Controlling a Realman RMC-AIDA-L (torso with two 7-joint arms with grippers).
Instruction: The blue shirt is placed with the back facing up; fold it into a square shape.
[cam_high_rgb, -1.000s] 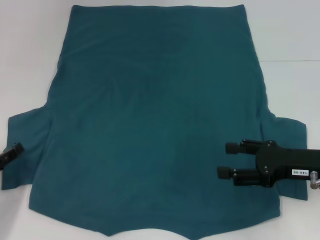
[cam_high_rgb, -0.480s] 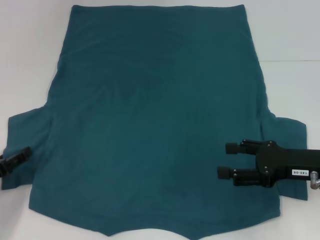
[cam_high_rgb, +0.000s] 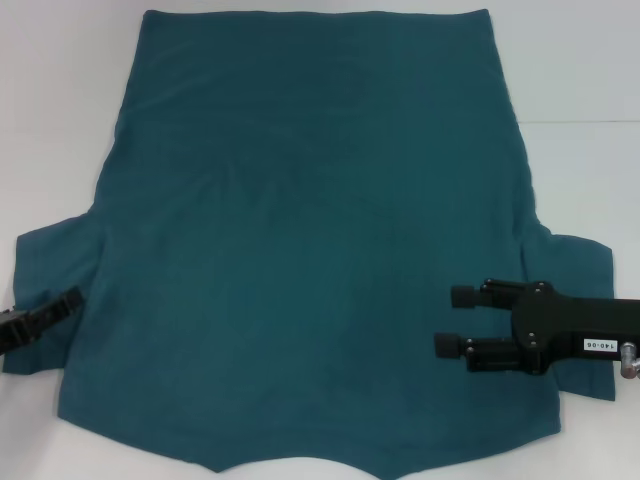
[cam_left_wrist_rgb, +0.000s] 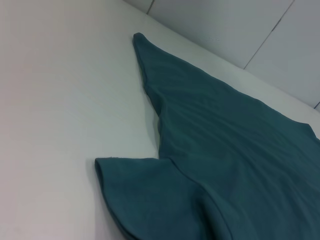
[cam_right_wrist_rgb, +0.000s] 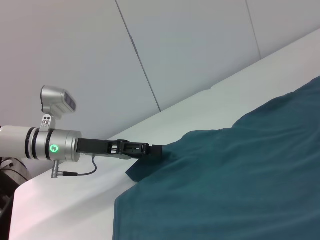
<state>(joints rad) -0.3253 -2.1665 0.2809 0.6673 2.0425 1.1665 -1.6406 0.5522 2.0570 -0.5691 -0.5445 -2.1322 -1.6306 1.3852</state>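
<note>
Here, in the head view, the blue shirt (cam_high_rgb: 310, 240) lies spread out, plain side up, filling most of the white table (cam_high_rgb: 580, 80), sleeves reaching toward the left and right edges of the frame. The left gripper (cam_high_rgb: 40, 317) has slid in from the lower-left edge over the past second and now sits over the sleeve there; whether it is parted or closed cannot be told. The right gripper (cam_high_rgb: 456, 320) has not moved: it hovers at lower right over the shirt, its two fingers spread apart and holding nothing. In the left wrist view, the sleeve (cam_left_wrist_rgb: 145, 195) fills the lower part of the frame, rucked up into a ridge and ungripped. In the right wrist view, the left gripper (cam_right_wrist_rgb: 150, 150) shows at centre-left, its tip at the sleeve's edge. Likely the first sleeve fold is about to begin; no fold is made yet.
</note>
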